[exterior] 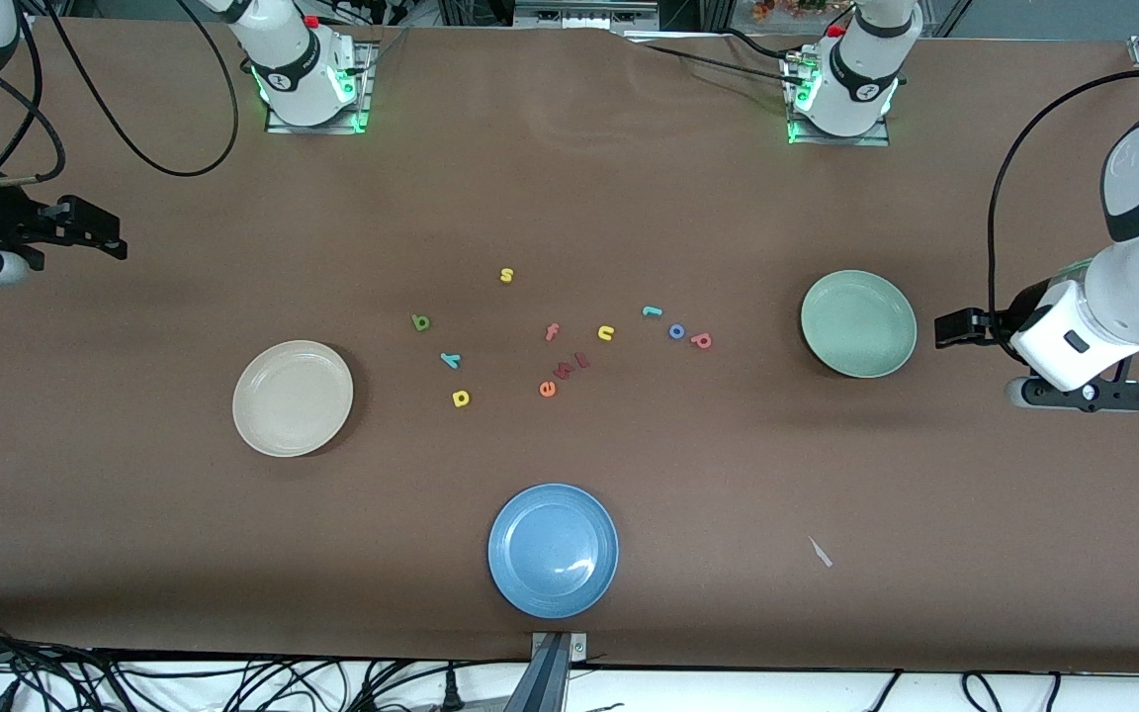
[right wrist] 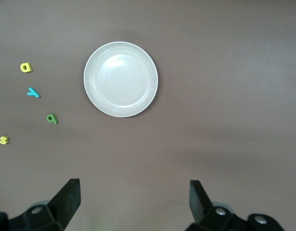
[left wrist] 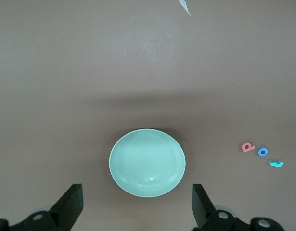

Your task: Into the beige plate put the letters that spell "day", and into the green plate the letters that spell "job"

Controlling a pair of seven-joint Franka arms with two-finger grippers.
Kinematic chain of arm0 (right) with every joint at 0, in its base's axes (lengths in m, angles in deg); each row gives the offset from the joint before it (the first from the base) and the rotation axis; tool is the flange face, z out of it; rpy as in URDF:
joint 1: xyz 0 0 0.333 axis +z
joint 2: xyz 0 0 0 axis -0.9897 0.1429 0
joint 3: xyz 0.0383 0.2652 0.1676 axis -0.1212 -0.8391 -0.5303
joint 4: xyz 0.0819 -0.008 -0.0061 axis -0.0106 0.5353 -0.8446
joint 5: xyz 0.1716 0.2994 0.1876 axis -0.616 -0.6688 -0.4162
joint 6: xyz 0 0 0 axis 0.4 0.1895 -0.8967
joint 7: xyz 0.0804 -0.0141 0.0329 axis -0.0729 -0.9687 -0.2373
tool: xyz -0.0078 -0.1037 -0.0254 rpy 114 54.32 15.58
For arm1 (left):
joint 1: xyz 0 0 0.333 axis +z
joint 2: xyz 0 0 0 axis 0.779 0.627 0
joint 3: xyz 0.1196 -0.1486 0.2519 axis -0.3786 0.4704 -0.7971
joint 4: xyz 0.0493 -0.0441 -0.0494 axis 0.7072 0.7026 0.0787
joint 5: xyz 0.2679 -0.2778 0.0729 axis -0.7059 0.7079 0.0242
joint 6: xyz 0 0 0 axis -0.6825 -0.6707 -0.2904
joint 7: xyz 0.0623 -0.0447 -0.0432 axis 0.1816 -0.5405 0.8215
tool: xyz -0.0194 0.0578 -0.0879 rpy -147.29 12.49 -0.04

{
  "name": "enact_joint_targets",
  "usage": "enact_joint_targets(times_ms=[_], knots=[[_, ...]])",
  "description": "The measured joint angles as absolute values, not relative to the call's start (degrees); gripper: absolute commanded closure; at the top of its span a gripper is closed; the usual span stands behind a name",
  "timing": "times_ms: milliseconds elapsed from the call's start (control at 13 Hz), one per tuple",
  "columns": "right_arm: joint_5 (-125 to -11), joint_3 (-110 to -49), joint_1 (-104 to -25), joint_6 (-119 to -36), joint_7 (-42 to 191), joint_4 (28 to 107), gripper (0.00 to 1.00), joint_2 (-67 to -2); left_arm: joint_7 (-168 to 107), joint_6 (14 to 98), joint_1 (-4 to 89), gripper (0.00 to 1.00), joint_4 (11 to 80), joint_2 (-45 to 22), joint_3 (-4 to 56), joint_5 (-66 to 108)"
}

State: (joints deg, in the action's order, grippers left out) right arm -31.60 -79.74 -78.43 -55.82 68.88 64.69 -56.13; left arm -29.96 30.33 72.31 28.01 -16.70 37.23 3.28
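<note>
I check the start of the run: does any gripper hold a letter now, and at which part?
Nothing is held. The left gripper and the right gripper both have open, empty jaws, and the letters lie on the table.

Loose foam letters lie on the table (exterior: 827,613); no printed text readable.

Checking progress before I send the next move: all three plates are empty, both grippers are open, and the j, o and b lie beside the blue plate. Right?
Not quite. The j, o and b lie beside the green plate, not the blue plate, as the front view shows. The rest holds.
</note>
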Motion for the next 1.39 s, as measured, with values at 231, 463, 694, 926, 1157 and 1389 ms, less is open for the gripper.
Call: enact_joint_targets(times_ms=[231, 463, 694, 926, 1157, 1389], knots=[[-31.6, -79.74, -78.43, -55.82, 68.89, 64.69, 0.0, -56.12, -29.96, 30.37, 72.31, 0.01, 28.05, -16.7, 37.23, 3.28], [-31.6, -79.74, -78.43, -55.82, 68.89, 64.69, 0.0, -56.12, -29.96, 30.37, 72.31, 0.01, 28.05, -16.7, 37.23, 3.28], [-31.6, -79.73, -78.43, -55.81, 68.89, 64.69, 0.0, -56.1, -29.96, 30.38, 72.31, 0.01, 28.05, -16.7, 37.23, 3.28], [-31.6, -79.73, -78.43, -55.81, 68.89, 64.72, 0.0, -55.95, -29.96, 30.38, 72.31, 0.01, 28.05, -16.7, 37.23, 3.28], [-31.67, -79.73, -78.43, -55.79, 68.89, 64.96, 0.0, -55.62, -29.96, 30.38, 72.31, 0.01, 28.05, -16.7, 37.23, 3.28], [-32.87, -79.89, -78.37, -56.39, 68.89, 66.55, 0.0, -55.16, -29.96, 30.38, 72.31, 0.01, 28.05, -16.7, 37.23, 3.28]])
